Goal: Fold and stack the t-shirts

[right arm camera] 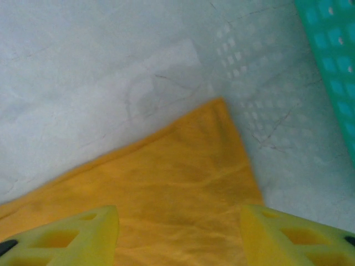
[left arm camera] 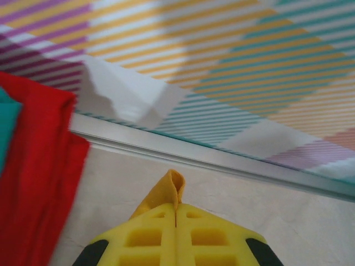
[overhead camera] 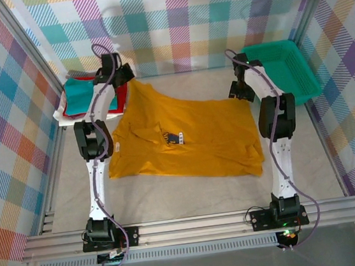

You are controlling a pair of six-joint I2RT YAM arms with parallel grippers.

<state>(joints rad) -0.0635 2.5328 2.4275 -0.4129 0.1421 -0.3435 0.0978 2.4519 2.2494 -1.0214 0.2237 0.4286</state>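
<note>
While the left fingers [left arm camera: 145, 239] pinch a far corner of the mustard-yellow cotton t-shirt [overhead camera: 191, 138] spread on the table [overhead camera: 191, 195] beside the green plastic mesh basket [overhead camera: 299, 74], the right fingers [right arm camera: 72, 233], wide apart over its basket-side corner, should probably clamp squarely before both lift together.

Left claw [left arm camera: 176, 213] clamped shut, right claw [right arm camera: 177, 238] hanging open

Your left arm [overhead camera: 93, 139] comes up from its base at the near edge, bends at the elbow and stretches out toward the far left. Up there the claw's yellow fingers [left arm camera: 144, 241] are pressed flat together, with a little fold of the mustard-yellow tee [left arm camera: 170, 191] pinched at the tips. Your right arm [overhead camera: 275, 118] stands almost straight up from its base, then the forearm reaches toward the far side and the wrist tips back down. That claw hovers low with its two fingers spread well apart.
</note>
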